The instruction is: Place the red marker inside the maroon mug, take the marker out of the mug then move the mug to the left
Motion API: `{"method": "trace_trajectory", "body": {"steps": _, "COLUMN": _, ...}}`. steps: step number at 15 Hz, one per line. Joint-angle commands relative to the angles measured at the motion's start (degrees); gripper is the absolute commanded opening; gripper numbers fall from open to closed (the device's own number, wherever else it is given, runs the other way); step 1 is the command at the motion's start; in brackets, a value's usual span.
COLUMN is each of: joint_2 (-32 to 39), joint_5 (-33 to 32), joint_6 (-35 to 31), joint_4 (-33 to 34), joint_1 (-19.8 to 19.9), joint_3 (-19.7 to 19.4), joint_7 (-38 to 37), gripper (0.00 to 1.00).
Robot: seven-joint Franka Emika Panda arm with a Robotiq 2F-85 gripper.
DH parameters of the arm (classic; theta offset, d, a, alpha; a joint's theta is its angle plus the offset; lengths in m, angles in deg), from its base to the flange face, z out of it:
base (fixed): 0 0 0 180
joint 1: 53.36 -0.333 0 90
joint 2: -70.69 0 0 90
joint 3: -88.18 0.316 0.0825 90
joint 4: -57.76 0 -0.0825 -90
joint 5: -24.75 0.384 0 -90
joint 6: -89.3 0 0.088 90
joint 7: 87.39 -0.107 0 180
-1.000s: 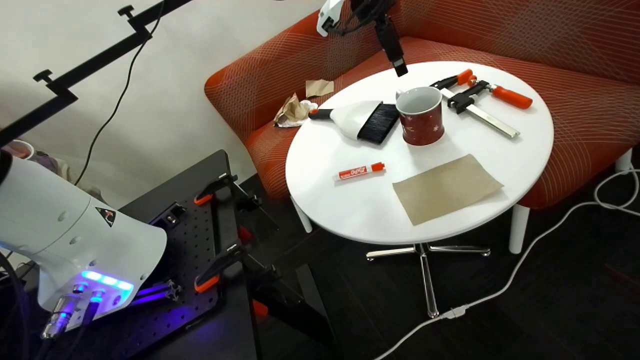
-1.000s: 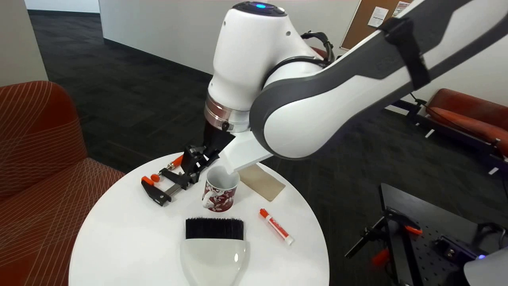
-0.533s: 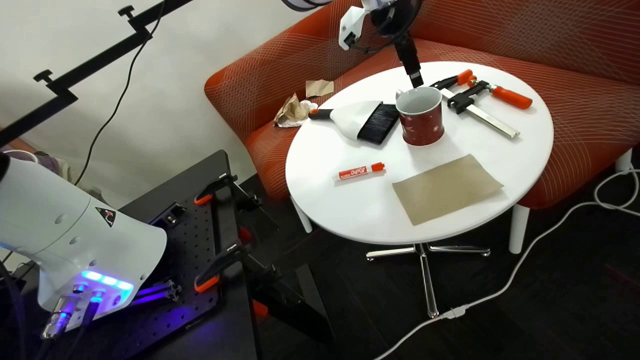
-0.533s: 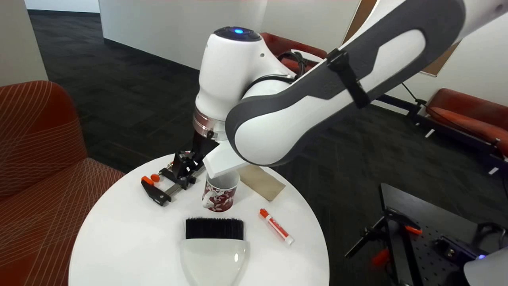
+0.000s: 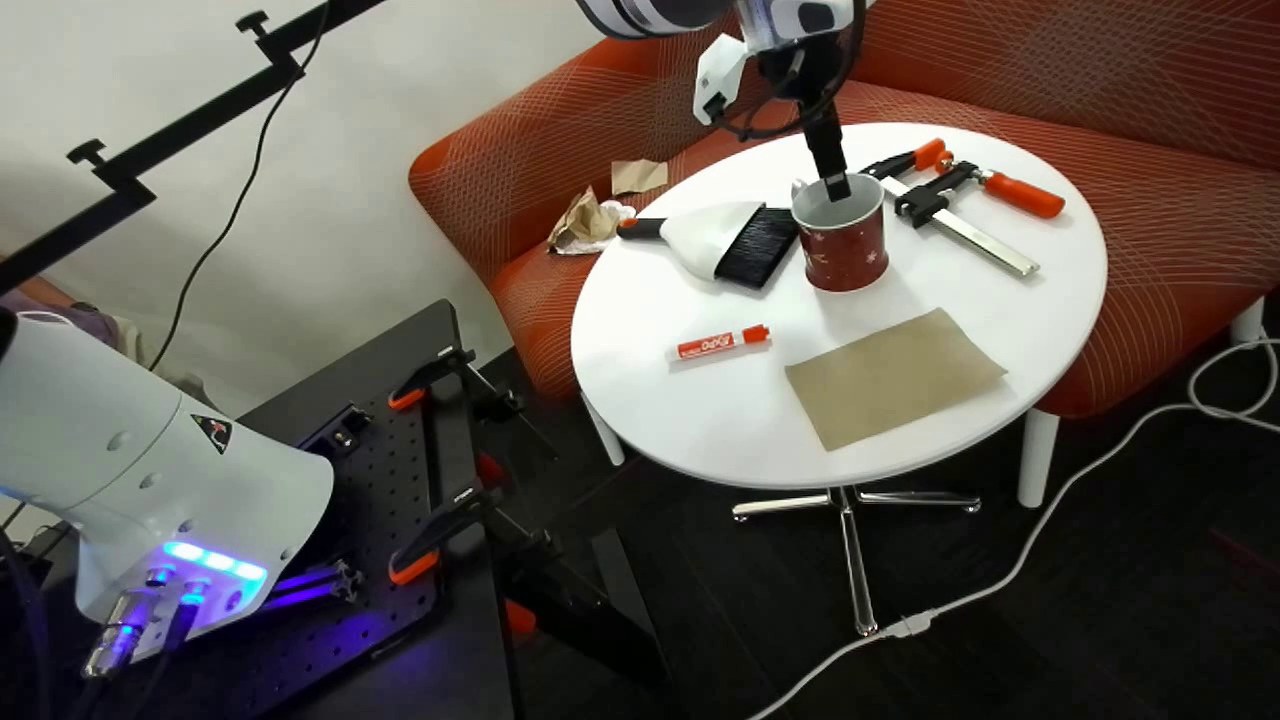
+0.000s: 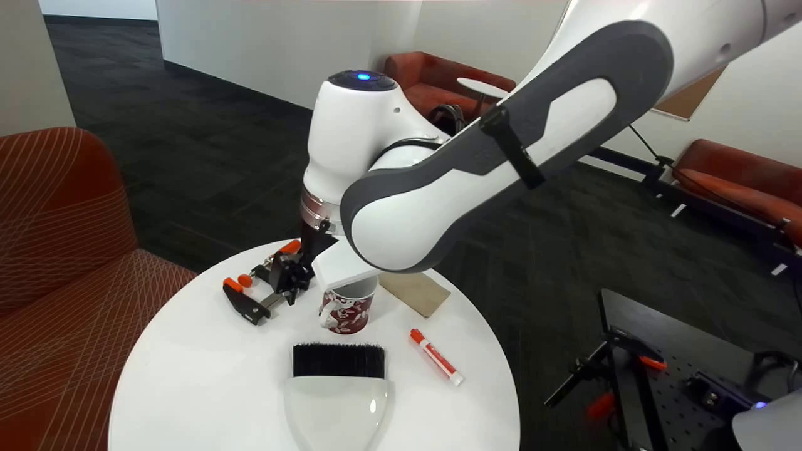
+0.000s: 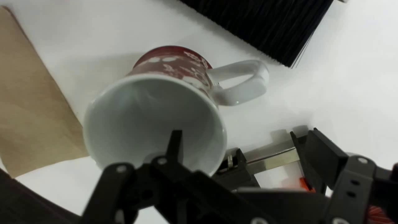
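Note:
The maroon mug (image 5: 845, 255) stands upright on the white round table (image 5: 650, 410), its pale mouth up; it also shows in an exterior view (image 6: 348, 315) and the wrist view (image 7: 169, 67). The red marker (image 5: 718, 343) lies on the table apart from the mug, also in an exterior view (image 6: 437, 357); it is out of the wrist view. My gripper (image 7: 245, 137) is open and empty. In the wrist view one finger overlaps the mug's mouth and the other is outside, over a clamp. I cannot tell whether the finger is below the rim. The gripper also shows in both exterior views (image 5: 838, 188) (image 6: 291, 285).
Orange-and-black clamps (image 5: 935, 200) lie beside the mug, under the gripper in the wrist view (image 7: 276, 160). A white dustpan (image 5: 705, 235) with a black brush (image 7: 261, 25) lies near the handle side. Brown paper (image 5: 895, 380) lies on the mug's other side. A red sofa (image 5: 560, 130) borders the table.
My gripper has moved down and over to the mug, so that a finger now overlaps its mouth. The mug and the red marker have not moved.

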Motion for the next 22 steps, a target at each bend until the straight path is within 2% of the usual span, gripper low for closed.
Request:
{"method": "trace_trajectory", "body": {"steps": 1, "joint_2": 1.4, "joint_5": 1.1, "joint_6": 3.0, "joint_4": 2.9, "joint_1": 1.1, "joint_3": 0.9, "joint_7": 0.4, "gripper": 0.75}}
{"method": "trace_trajectory", "body": {"steps": 2, "joint_2": 1.6, "joint_5": 1.1, "joint_6": 3.1, "joint_4": 3.0, "joint_1": 1.1, "joint_3": 0.8, "joint_7": 0.3, "gripper": 0.74}}
{"method": "trace_trajectory", "body": {"steps": 9, "joint_2": 2.0, "joint_5": 1.2, "joint_6": 3.1, "joint_4": 3.3, "joint_1": 1.6, "joint_3": 0.8, "joint_7": 0.4, "gripper": 0.19}}
{"method": "trace_trajectory", "body": {"steps": 12, "joint_2": 1.8, "joint_5": 1.2, "joint_6": 3.1, "joint_4": 3.2, "joint_1": 1.8, "joint_3": 0.8, "joint_7": 0.5, "gripper": 0.0}}
{"method": "trace_trajectory", "body": {"steps": 17, "joint_2": 0.5, "joint_5": 0.6, "joint_6": 2.8, "joint_4": 1.7, "joint_1": 1.3, "joint_3": 0.5, "joint_7": 0.8, "gripper": 0.02}}
{"method": "trace_trajectory", "body": {"steps": 22, "joint_2": -3.6, "joint_5": -0.5, "joint_6": 1.5, "joint_4": -3.2, "joint_1": -0.1, "joint_3": -0.4, "joint_7": 0.8, "gripper": 0.02}}
